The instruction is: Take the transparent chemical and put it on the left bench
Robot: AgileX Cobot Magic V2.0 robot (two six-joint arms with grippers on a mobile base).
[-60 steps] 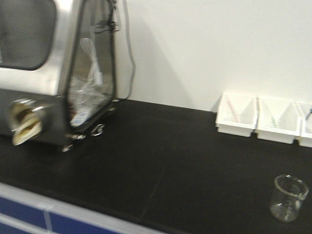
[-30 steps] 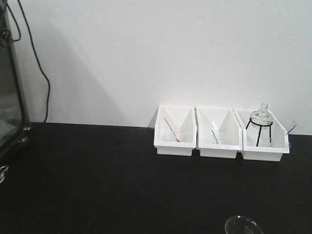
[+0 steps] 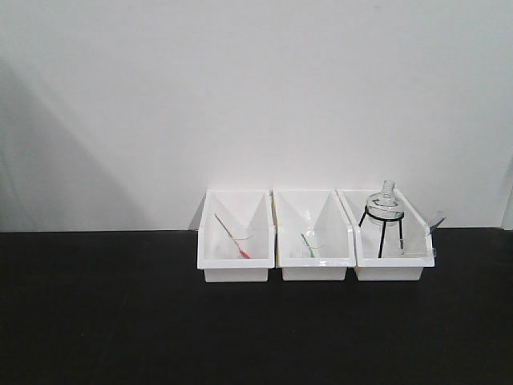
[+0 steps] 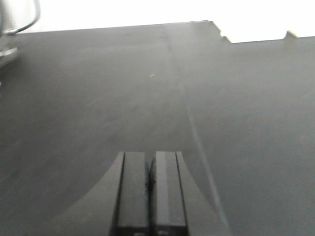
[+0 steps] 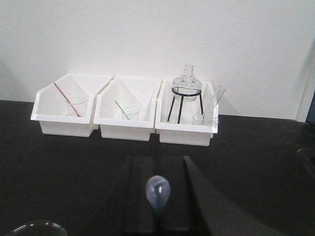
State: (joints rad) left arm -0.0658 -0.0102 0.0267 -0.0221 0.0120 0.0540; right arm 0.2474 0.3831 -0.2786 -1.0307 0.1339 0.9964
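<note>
The transparent chemical [image 5: 200, 118] is a small clear beaker with a pale-blue translucent rod [image 5: 217, 98] leaning out of it. It stands in the right-hand white bin [image 5: 184, 136], beside a round flask on a black tripod [image 5: 186, 84]. In the front view it [image 3: 410, 247] sits at that bin's right end. My right gripper [image 5: 158, 158] is shut, high over the black bench, well short of the bins; a pale-blue blob [image 5: 157, 192] shows at the seam of its fingers. My left gripper [image 4: 150, 155] is shut over bare bench.
The left bin [image 3: 234, 269] holds a beaker with a red rod, the middle bin [image 3: 314, 269] one with a green rod. An empty beaker's rim [image 5: 30, 227] shows at the right wrist view's bottom left. A white wall stands behind the bins.
The front view has swung to the right: the metal box left the frame, the three bins moved towards the middle, and the empty beaker dropped out at the bottom.
</note>
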